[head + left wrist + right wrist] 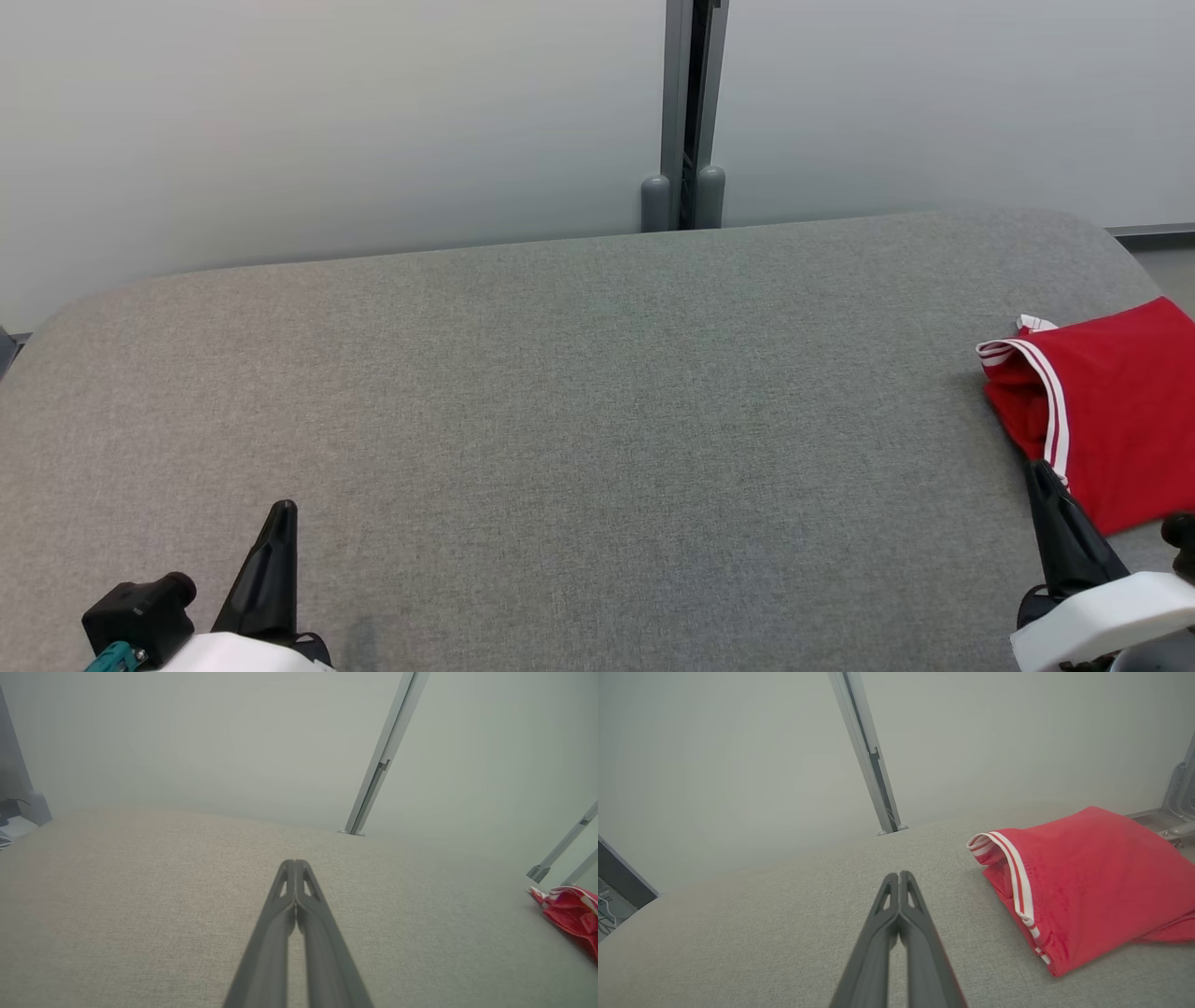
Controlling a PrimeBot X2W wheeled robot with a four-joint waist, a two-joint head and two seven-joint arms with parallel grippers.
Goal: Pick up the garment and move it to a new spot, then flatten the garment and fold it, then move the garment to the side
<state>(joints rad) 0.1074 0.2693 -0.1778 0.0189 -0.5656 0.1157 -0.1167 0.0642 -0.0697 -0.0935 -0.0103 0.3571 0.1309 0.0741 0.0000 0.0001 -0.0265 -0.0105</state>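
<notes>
A grey cloth counter (560, 392) by a pale wall (327, 121)
Its corners are round. A grey metal post (689, 112) stands behind it, between two wall panels.

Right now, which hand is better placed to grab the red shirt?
The right hand, closed, sits close beside the red shirt at the right edge of the table; the left hand, also closed, is far across the table.

A broad grey fabric-covered table (560, 392) with rounded corners carries one folded red garment (1116, 411) with red-and-white striped trim at its right edge.
</notes>
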